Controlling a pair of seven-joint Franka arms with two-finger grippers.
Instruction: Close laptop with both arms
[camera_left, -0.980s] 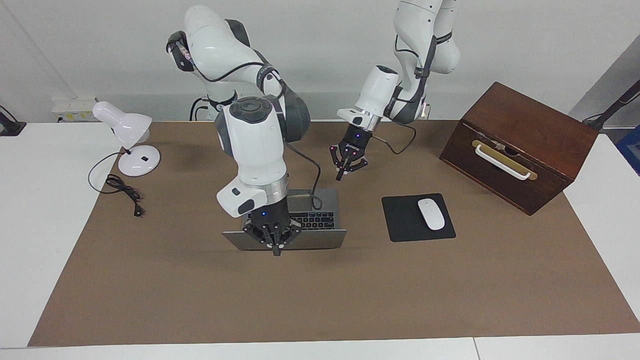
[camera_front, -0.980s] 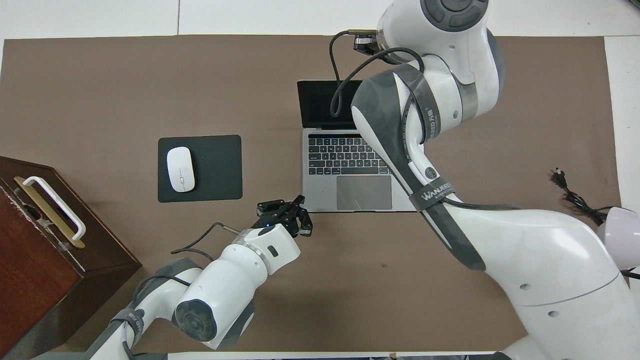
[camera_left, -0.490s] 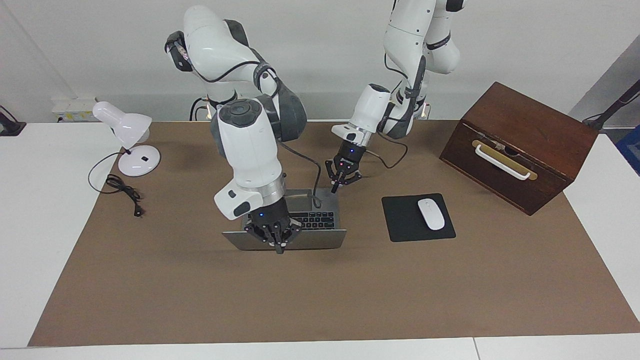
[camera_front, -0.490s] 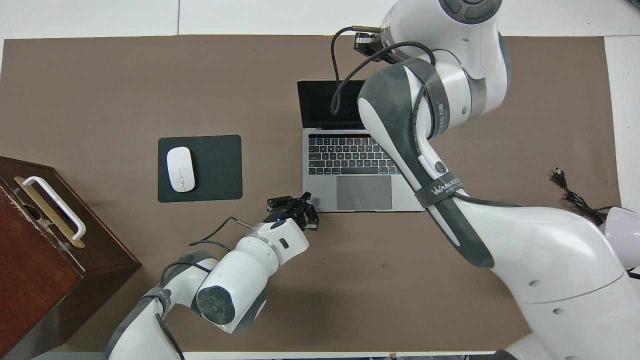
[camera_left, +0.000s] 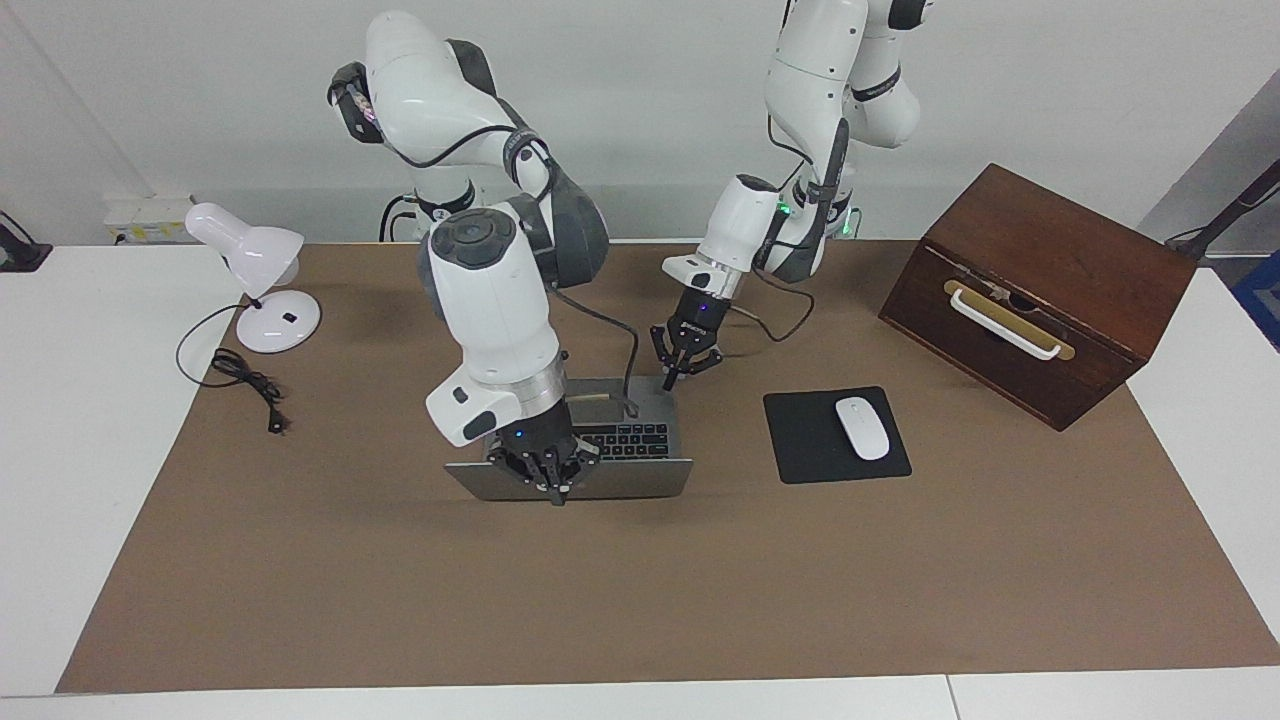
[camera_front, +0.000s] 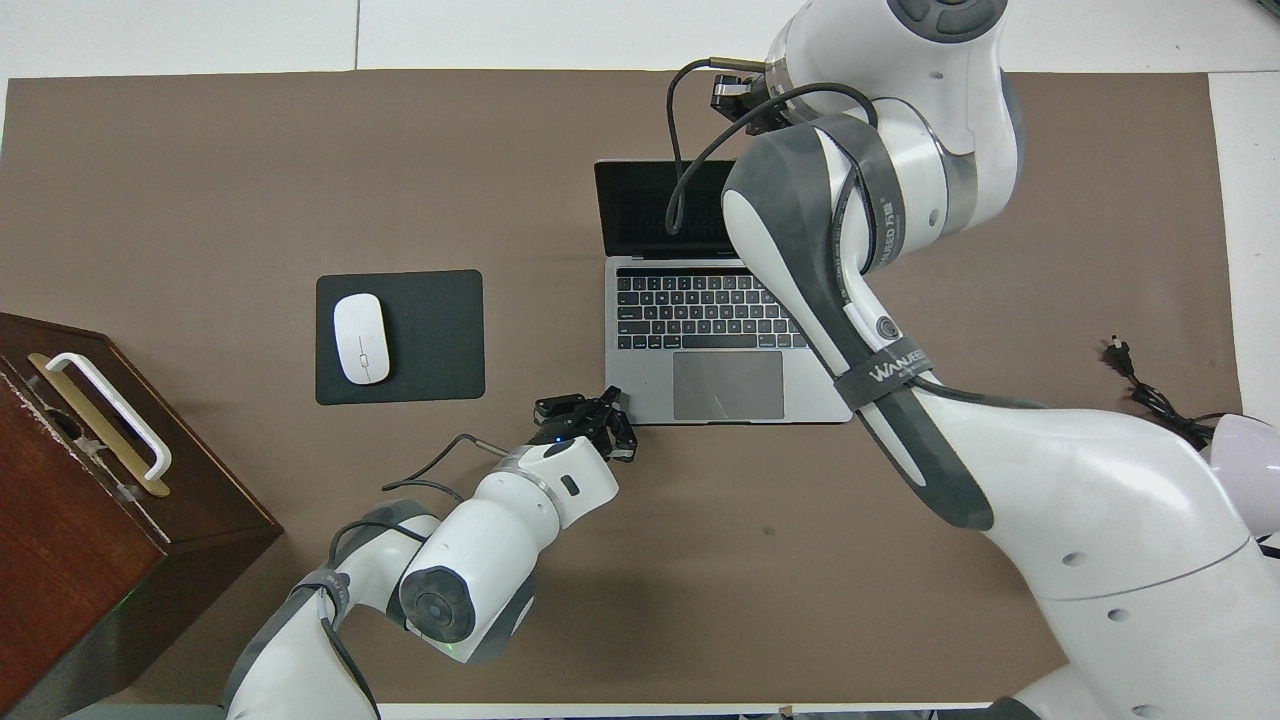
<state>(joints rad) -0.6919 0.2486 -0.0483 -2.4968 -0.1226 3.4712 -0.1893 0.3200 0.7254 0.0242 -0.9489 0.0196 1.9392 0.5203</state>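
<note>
Closing laptop (camera_left: 640, 440), mid-mat, lid part-raised; right gripper (camera_left: 552, 490) pinched shut, tips against lid's back near top edge; left gripper (camera_left: 682, 372) shut, empty, at base corner nearest robots toward left arm's end. Best: left pins base, right pushes lid slow toward keys, eases off near flat

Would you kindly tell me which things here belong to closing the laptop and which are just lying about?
In the job:
- laptop, open
- right gripper, at the lid
- left gripper, by the laptop's corner

Lying about:
- mouse on mouse pad
- wooden box
- desk lamp
</note>
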